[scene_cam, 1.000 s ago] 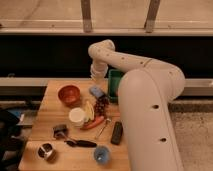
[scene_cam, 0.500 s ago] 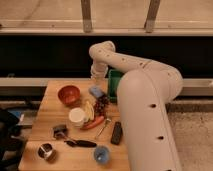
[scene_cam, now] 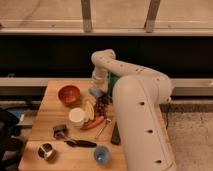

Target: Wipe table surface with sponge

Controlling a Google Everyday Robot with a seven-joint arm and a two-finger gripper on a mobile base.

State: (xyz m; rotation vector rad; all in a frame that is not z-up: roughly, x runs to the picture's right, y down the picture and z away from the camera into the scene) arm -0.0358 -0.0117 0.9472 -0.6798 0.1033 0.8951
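Gripper (scene_cam: 98, 82) lowered (grip unclear) above seemingly squarish blue sponge (scene_cam: 96, 92) on wooden table (scene_cam: 48, 107).

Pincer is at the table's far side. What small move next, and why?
Probably lower the pincer straight down to the blue sponge, which appears to lie on the table just below it, right of the red bowl; wiping needs the sponge in hand first.

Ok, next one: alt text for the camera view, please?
A white robot arm reaches over a cluttered wooden table, its gripper down at the blue sponge near the far edge. An orange bowl, white cup, small blue bowl and metal cup sit among other items.
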